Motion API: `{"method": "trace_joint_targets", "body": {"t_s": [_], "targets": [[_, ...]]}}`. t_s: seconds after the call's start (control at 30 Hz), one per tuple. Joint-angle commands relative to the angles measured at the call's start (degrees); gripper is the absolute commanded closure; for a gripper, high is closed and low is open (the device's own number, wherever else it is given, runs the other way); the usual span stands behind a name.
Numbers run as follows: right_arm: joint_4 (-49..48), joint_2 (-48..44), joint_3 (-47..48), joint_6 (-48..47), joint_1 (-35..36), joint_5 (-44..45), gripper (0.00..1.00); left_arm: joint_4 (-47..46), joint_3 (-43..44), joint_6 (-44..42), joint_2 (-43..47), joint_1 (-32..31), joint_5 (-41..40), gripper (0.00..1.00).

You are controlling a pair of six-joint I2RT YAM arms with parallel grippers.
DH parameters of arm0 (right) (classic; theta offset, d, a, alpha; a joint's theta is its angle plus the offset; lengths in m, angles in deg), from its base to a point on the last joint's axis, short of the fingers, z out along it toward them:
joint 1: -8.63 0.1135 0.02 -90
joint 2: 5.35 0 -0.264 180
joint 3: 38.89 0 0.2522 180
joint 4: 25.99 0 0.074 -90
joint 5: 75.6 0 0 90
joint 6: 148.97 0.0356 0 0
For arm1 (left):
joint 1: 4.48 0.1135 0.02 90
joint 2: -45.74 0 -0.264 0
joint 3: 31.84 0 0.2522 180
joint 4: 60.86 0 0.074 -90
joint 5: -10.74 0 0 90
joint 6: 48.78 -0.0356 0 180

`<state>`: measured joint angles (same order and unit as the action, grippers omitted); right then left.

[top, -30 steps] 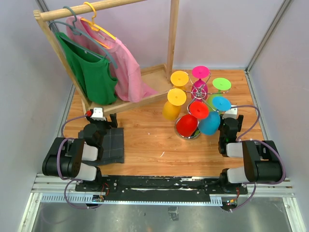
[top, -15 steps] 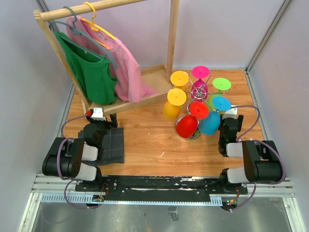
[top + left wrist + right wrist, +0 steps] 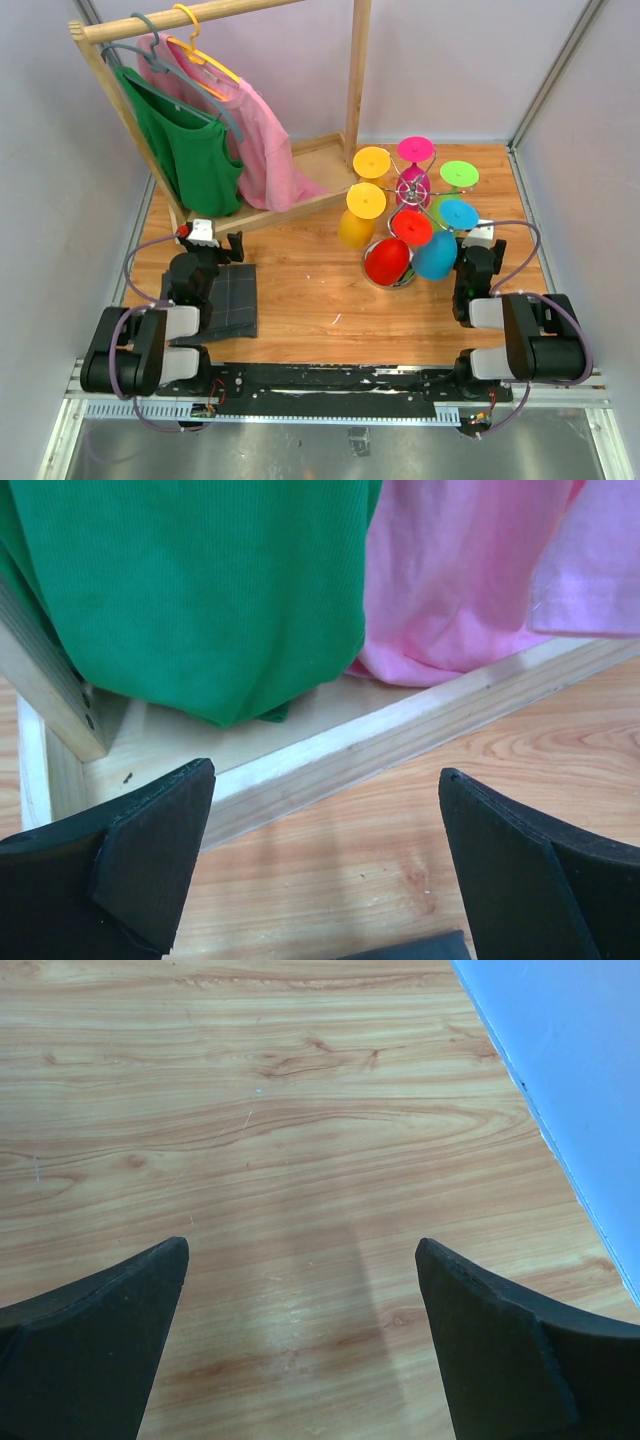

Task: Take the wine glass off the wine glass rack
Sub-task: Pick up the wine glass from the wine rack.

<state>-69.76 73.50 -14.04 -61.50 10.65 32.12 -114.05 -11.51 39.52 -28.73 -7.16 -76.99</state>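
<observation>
Six glasses [image 3: 388,262] hang foot-up on one chrome rack [image 3: 403,283] – two yellow, one magenta, one green, one red, one blue. The rack stands on the table [image 3: 320,290] a little right of centre, just beside the right-hand post of the single wooden clothes rack [image 3: 357,70]. All six glasses are on their hooks; none is held.

The clothes rack carries two garments, a green top [image 3: 195,160] and a pink top [image 3: 265,140], side by side on hangers. One dark cloth [image 3: 232,300] lies flat on the table by the left arm.

There are two arms, both low at the near edge. The left gripper [image 3: 327,770] is spread wide with nothing between its fingers – it faces the clothes rack's base board and the hems of the two tops. The right gripper [image 3: 302,1245] is likewise spread wide and grasps nothing, with only bare wood between its fingers and the side wall [image 3: 560,1050] to its right. It sits near the blue glass, not touching it.
</observation>
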Motion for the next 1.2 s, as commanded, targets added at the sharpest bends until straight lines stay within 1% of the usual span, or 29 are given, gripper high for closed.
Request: {"method": "trace_joint_targets", "body": {"t_s": [0.0, 0.1, 0.23, 0.33, 0.43, 0.57, 0.6, 0.67, 0.7, 0.87, 1.0, 1.17], "targets": [[-5.6, -2.2, -2.9, 0.2, 1.1, 0.6, 0.02, 9.3, 1.6, 0.6, 8.0, 0.6, 0.8, 0.01], [-3.9, -2.5, -2.2, 0.1, 1.1, 0.3, 0.02, 17.6, 2.5, 1.8, 14.2, 0.6, 1.1, 0.01], [0.7, -1.8, 0.8, 0.2, 1.1, 0.5, 0.02, 25.6, 2.2, 2.2, 22.9, 0.6, 3.0, 0.01], [1.0, -1.8, 1.0, 0.2, 1.1, 0.5, 0.02, 31.3, 3.2, 1.8, 27.2, 0.6, 3.2, 0.01], [0.7, -2.1, 0.6, 0.3, 1.0, 0.6, 0.02, 35.8, 4.2, 1.2, 29.3, 0.6, 4.0, 0.01], [1.9, -1.8, 1.7, -0.1, 1.0, -0.2, 0.02, 36.7, 4.5, 0.6, 29.3, 0.5, 4.9, 0.01], [4.2, -2.1, 3.1, -0.5, 1.0, -0.2, 0.02, 36.7, 4.6, 0.8, 29.0, 0.5, 5.1, 0.01], [12.8, -3.2, 6.7, 0.2, 1.0, 0.6, 0.02, 36.6, 5.2, 1.0, 28.0, 0.5, 5.3, 0.01], [15.6, -3.5, 8.0, 0.5, 0.9, 1.3, 0.02, 36.6, 5.5, 1.0, 27.6, 0.5, 5.6, 0.01], [18.4, -5.9, 8.1, 1.7, 0.9, 5.4, 0.02, 35.6, 5.7, 0.8, 26.7, 0.6, 6.1, 0.01], [19.8, -7.5, 7.3, 1.8, 0.9, 6.8, 0.02, 35.6, 5.4, 0.8, 26.7, 0.6, 7.0, 0.01], [22.5, -12.0, 5.1, 3.0, 0.9, 10.4, 0.02, 35.8, 5.0, 0.7, 27.4, 0.5, 7.5, 0.01]]}}
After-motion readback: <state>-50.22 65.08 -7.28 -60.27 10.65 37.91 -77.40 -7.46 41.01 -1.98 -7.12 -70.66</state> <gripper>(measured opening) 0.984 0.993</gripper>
